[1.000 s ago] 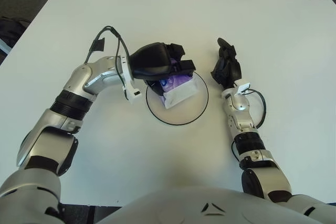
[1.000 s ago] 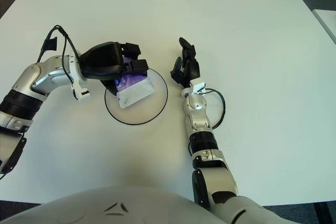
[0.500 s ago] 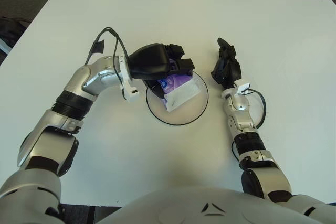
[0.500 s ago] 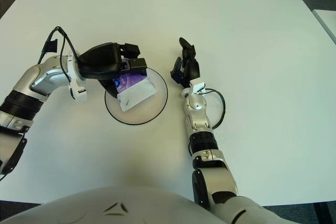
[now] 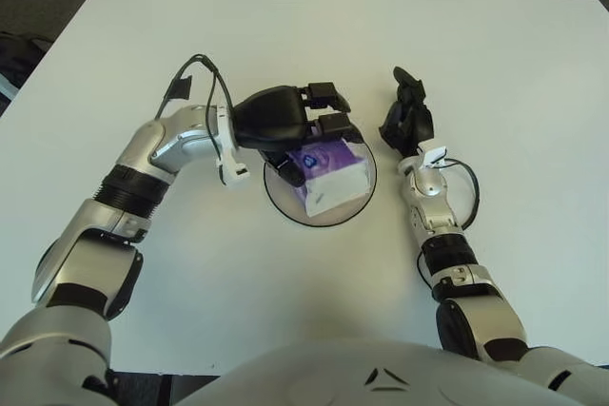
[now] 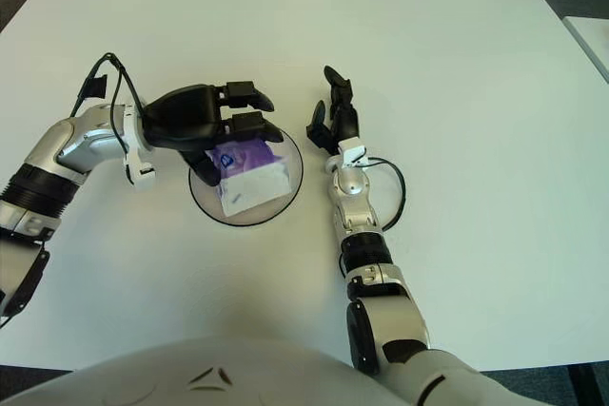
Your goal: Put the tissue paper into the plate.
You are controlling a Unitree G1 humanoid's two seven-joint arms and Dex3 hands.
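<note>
On the white table (image 5: 533,92), nearest the robot's body, lies the round clear plate with a dark rim (image 5: 352,210), and inside it the small white-and-purple plastic packet of tissue paper (image 5: 330,175) now rests at a tilt. Half a second ago the packet was tucked against the black fingers at the plate's far-left edge; it has since settled toward the middle, its white end pointing to the near rim.

Just beyond, the left hand (image 5: 285,119) is still at the packet. Its fingers (image 5: 328,95) are spread, holding nothing, with the thumb and near finger still against the packet (a second ago they were closed over it). I judge this to be the release: the tissue is delivered, and only the withdrawal of the arm remains.

To the right of the plate, the right hand (image 5: 407,121) stands idle, fingers pointing away from the robot and loosely apart, gripping nothing.
</note>
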